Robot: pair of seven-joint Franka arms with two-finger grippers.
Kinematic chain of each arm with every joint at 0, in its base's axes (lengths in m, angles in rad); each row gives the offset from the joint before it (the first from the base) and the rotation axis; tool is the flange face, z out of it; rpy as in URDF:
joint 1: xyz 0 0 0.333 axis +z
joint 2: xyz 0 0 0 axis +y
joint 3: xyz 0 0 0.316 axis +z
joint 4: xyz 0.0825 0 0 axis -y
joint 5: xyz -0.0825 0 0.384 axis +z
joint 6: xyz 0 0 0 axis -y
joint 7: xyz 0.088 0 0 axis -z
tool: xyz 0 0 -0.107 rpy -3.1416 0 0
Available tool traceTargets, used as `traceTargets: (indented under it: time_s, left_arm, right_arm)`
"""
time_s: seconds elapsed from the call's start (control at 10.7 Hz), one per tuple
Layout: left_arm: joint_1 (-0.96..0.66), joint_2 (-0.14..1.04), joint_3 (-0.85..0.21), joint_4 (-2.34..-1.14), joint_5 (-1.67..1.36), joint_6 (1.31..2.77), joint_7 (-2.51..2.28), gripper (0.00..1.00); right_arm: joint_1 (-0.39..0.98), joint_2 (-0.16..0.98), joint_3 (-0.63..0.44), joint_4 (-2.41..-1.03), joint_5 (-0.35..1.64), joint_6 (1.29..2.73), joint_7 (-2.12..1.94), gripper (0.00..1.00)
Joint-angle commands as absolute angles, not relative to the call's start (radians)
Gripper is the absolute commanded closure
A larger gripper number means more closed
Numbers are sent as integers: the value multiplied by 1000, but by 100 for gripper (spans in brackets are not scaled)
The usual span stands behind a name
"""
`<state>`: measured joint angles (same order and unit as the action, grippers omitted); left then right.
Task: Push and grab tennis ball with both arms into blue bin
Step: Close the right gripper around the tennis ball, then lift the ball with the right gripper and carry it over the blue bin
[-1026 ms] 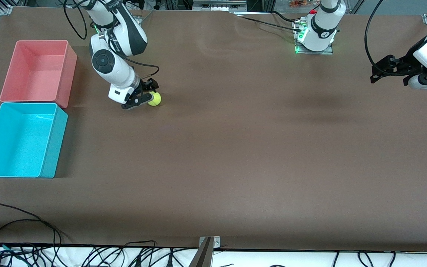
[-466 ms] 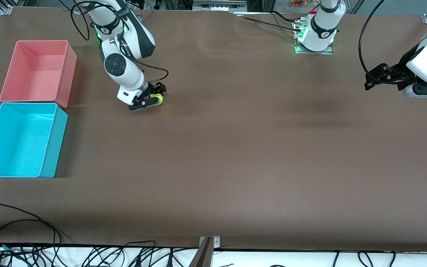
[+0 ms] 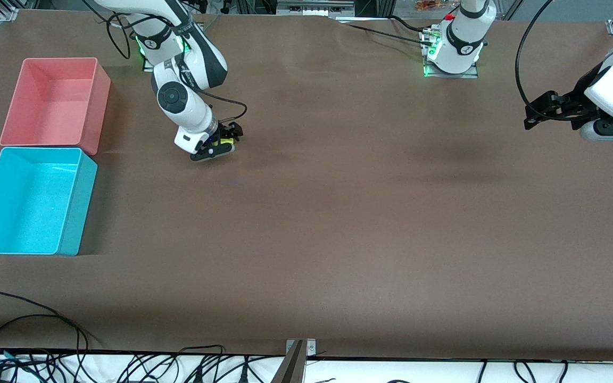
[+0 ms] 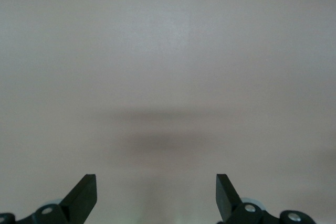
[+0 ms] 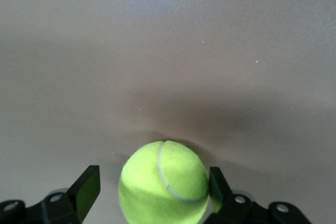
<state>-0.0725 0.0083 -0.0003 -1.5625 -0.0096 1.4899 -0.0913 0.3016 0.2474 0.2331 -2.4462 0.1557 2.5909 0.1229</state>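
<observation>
The tennis ball (image 3: 224,141) lies on the brown table near the right arm's base. My right gripper (image 3: 222,141) is low at the table, open, with a finger on each side of the ball. In the right wrist view the ball (image 5: 164,182) sits between the jaws of the right gripper (image 5: 152,190). One finger touches the ball and the other stands a small gap away. The blue bin (image 3: 79,207) stands at the right arm's end of the table, nearer the front camera than the ball. My left gripper (image 3: 531,113) hangs open and empty over the left arm's end of the table, and its wrist view (image 4: 156,192) shows only bare table.
A pink bin (image 3: 98,111) stands against the blue bin, farther from the front camera. The left arm's base (image 3: 453,48) sits at the table's back edge. Black cables (image 3: 30,340) lie along the front edge.
My right gripper has come down so that the ball now sits between its fingers instead of at their tips. The left arm shifted slightly, then held still.
</observation>
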Motion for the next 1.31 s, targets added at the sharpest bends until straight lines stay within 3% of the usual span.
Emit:
traceTargets:
  time_s: [0.0,0.19,0.28,0.47,0.75,1.21]
  left_arm:
    - [-78,31,0,-1523,-2,1466,-107,0]
    - [-69,35,3,-1496,-2,1466,-104,0]
    - [-68,44,3,-1488,-3,1468,-104,0]
    - [-66,43,5,-1497,-21,1470,-103,0]
    - [-64,31,0,-1519,-41,1470,-97,0]
    - [-64,12,0,-1548,-44,1505,-95,0]
  right_arm:
    - [310,261,233,-2454,161,2614,138,47]
    - [310,262,232,-2453,163,2609,130,92]
    - [308,261,230,-2451,160,2608,120,100]
    - [299,247,204,-2447,160,2602,34,100]
    - [295,186,129,-2421,160,2466,-29,100]
    - [290,129,-118,-2231,160,2099,-214,100]
